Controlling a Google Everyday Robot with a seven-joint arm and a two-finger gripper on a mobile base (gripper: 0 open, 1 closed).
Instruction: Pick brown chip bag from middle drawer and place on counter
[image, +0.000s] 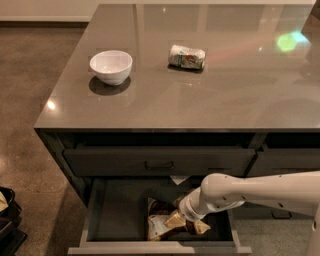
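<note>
at the lower middle of the frame, the drawer (95, 215) stands pulled out under the counter (235, 100). the bag (159, 226) lies crumpled on its floor, right of centre and close to the front wall. the white arm (260, 189) comes in from the right edge and bends down over the drawer's right side. it ends with the gripper (184, 220) down on the bag's right part. the tip shows beyond the wrist, but i cannot tell whether it is clamped on the foil or loose; contact looks likely, no more. the low, slanted reach makes sense: the top drawer (160, 161) sits closed just above, so the arm has to slip in under its front and the counter's lip to reach anything lying that deep.

room to move is mostly up and toward the bottom of the frame. the drawer's left half is bare, but a steep lift may brush the overhang. i judge the bag should come out over the front wall before it rises. crumpled foil can slip, or catch on that wall. on the counter, the bowl (111, 66) sits upper left and a can (186, 56) lies on its side near the upper middle. the wide stretch along the near edge offers landing room well apart from both.
</note>
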